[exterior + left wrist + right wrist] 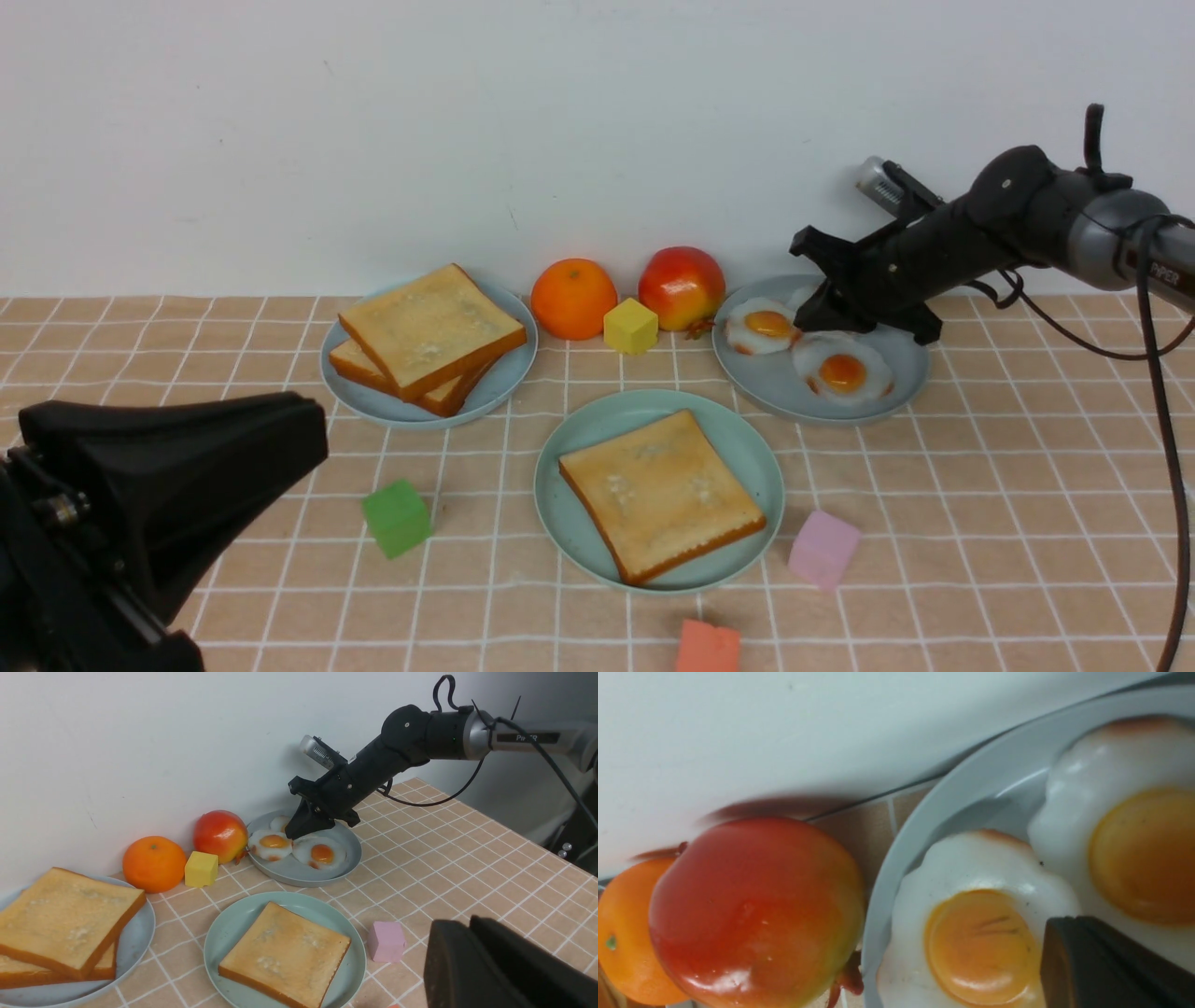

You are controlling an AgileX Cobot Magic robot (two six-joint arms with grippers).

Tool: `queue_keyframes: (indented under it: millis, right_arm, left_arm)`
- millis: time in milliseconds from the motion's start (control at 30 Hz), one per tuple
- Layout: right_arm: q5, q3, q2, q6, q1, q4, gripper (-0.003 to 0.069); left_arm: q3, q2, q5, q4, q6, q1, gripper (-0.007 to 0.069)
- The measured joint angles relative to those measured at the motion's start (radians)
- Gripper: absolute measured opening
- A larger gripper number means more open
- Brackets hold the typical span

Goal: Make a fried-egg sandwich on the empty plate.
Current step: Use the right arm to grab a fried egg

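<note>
A square golden-brown toast slice (661, 493) with a darker crust was laid flat on the round, smooth mint-green plate (597, 420), at the middle of the checked peach tablecloth (980, 523). Only this one slice was carried by that plate. Behind it to the right, a white, orange-yolked toy fried egg (761, 327) and a second egg (843, 371) were lying on a pale grey-blue plate (775, 392). The black right gripper (814, 319) was angled down onto this plate. Its fingers were pressed together, with the tip at the egg nearer the red-and-yellow toy apple (681, 285). Whether the egg's edge was pinched could not be told. The black left gripper (469, 933) was held near the table's front left, well apart from the plates. Its fingers were closed together and nothing was held. Two more toast slices (429, 327) were stacked on another grey-blue plate (509, 373).
</note>
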Motion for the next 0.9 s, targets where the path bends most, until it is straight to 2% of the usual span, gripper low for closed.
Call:
queue_keyframes:
  millis: [167, 300, 467, 533, 567, 600, 633, 833, 867, 900]
  right_arm:
    - [0.009, 0.0, -0.018, -0.043, 0.0, -0.015, -0.0013]
    - [0.045, 0.002, -0.055, -0.156, 0.004, -0.033, -0.0008]
    - [0.109, 0.002, -0.138, -0.53, 0.091, -0.193, 0.0046]
    - [0.116, 0.002, -0.144, -0.578, 0.115, -0.238, 0.0079]
    - [0.125, 0.002, -0.144, -0.627, 0.153, -0.311, 0.0129]
    - [0.129, 0.002, -0.142, -0.637, 0.162, -0.328, 0.0146]
    - [0.134, 0.002, -0.133, -0.663, 0.193, -0.399, 0.0223]
    - [0.119, 0.002, -0.108, -0.678, 0.237, -0.616, 0.0515]
    - [0.119, 0.002, -0.108, -0.678, 0.237, -0.621, 0.0523]
    - [0.103, 0.002, -0.108, -0.678, 0.239, -0.64, 0.0564]
  left_arm:
    - [0.0, 0.0, 0.0, 0.0, 0.0, 0.0, 0.0049]
    - [0.0, 0.0, 0.0, 0.0, 0.0, 0.0, 0.005]
    - [0.0, 0.0, 0.0, 0.023, 0.0, 0.0, 0.005]
    - [0.0, 0.0, 0.0, 0.031, 0.0, 0.0, 0.0052]
    - [0.0, 0.0, 0.0, 0.04, 0.0, 0.0, 0.0053]
    - [0.0, 0.0, 0.0, 0.041, 0.0, 0.0, 0.0053]
    - [0.0, 0.0, 0.0, 0.043, 0.0, 0.0, 0.0056]
    - [0.0, 0.0, 0.0, 0.047, 0.0, 0.0, 0.0061]
    - [0.0, 0.0, 0.0, 0.047, 0.0, 0.0, 0.0061]
    - [0.0, 0.0, 0.001, 0.048, 0.0, 0.0, 0.0064]
